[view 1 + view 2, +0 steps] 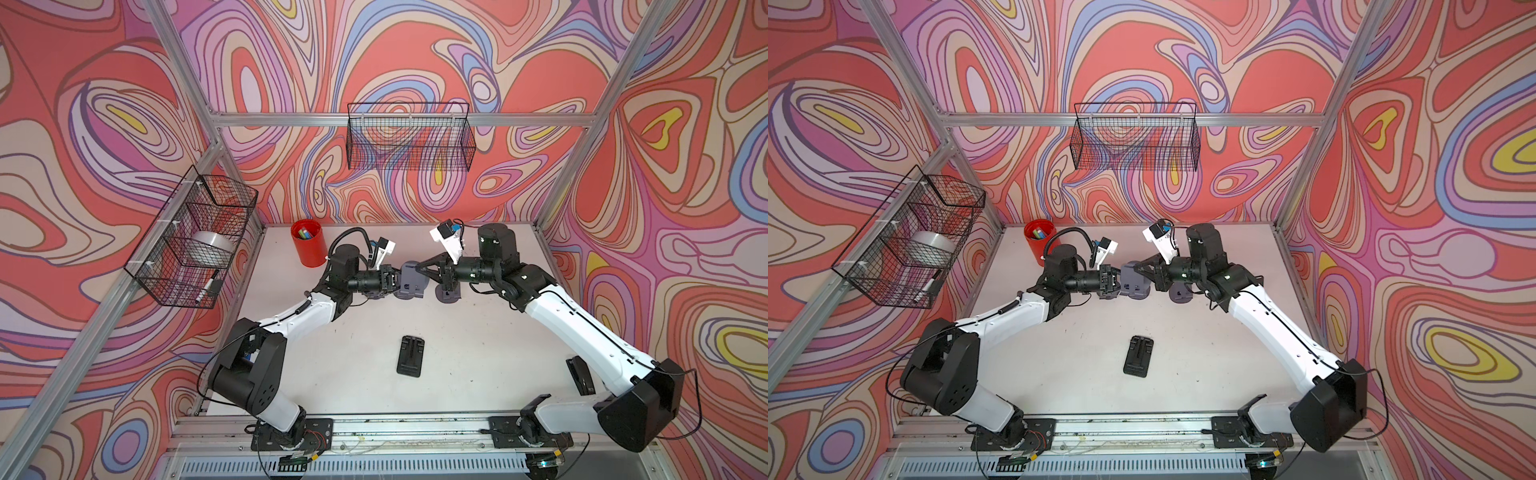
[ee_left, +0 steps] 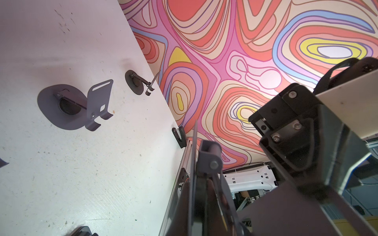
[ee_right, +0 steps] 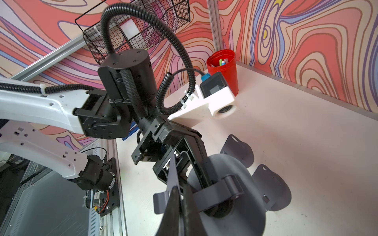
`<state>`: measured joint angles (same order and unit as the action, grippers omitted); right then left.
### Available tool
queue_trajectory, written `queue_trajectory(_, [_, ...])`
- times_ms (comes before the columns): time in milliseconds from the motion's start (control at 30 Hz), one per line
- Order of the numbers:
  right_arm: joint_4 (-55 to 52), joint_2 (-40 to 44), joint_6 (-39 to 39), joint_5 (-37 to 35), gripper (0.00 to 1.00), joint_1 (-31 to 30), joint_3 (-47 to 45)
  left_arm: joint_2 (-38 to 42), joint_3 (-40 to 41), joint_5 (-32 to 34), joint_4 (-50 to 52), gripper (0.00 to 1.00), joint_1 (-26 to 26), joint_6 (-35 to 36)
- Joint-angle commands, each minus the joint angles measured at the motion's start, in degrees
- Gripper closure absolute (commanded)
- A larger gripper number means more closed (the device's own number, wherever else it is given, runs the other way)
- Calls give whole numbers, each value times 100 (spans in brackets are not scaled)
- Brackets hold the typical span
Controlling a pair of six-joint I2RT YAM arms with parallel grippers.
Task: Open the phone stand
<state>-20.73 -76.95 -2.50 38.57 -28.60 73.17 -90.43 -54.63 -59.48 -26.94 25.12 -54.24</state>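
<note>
Both arms meet over the back middle of the table, with a grey phone stand [image 1: 413, 277] [image 1: 1136, 283] held between them. My left gripper [image 1: 392, 281] [image 1: 1113, 282] [image 2: 204, 204] is shut on the stand's round base [image 3: 235, 196]. My right gripper [image 1: 420, 268] [image 1: 1140, 268] [image 3: 180, 198] is shut on the thin phone plate [image 3: 170, 179], pinching it edge-on. The hinge arm [image 3: 223, 190] [image 2: 210, 159] joins plate and base and stands at a small angle to the base. In the left wrist view the fingers hide only part of the stand.
A second grey stand [image 1: 448, 296] [image 2: 75, 106] stands opened on the table under the right wrist. A black folded stand [image 1: 411, 356] lies at mid table. There are also a black stapler [image 1: 581, 375], a red cup [image 1: 308, 248] and wire baskets [image 1: 409, 137] [image 1: 195, 241].
</note>
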Motion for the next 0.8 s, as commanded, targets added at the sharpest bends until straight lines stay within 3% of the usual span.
queue_trajectory(0, [616, 459, 38, 705, 100, -322, 430, -398, 111, 1190, 1006, 100, -65, -175])
queue_trajectory(767, [332, 253, 146, 670, 100, -383, 694, -320, 66, 1318, 1287, 100, -73, 2])
